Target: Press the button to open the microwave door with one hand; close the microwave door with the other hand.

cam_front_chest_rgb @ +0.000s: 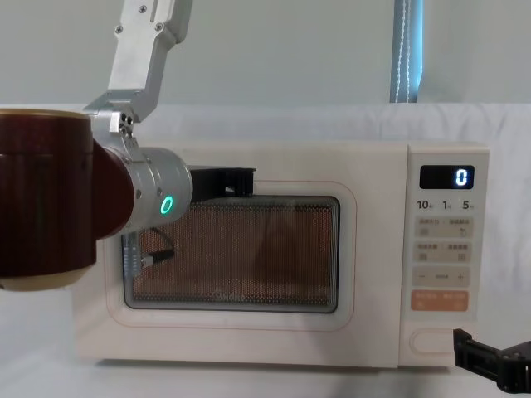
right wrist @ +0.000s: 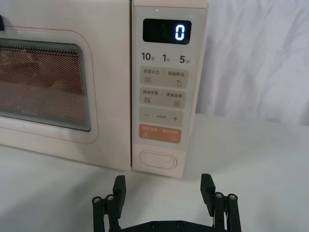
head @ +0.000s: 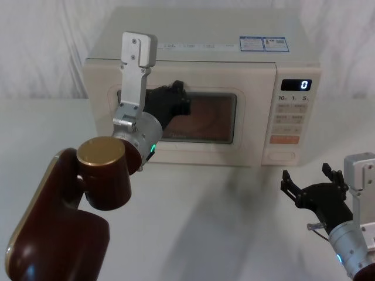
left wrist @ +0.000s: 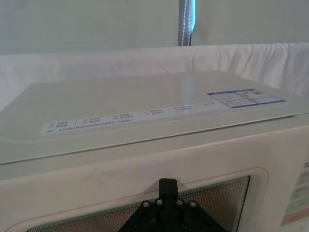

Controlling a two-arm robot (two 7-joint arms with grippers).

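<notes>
Cream microwave door [head: 176,99], brown window

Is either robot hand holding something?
No. The open right gripper holds nothing; the left gripper rests against the large cream microwave door, gripping nothing.

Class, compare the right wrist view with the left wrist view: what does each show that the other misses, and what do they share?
Right wrist view alone: the button, the display reading 0, and the open right gripper in front of the panel. Left wrist view alone: the microwave's top with its labels, and the left gripper against the door. Shared: the microwave door.
</notes>
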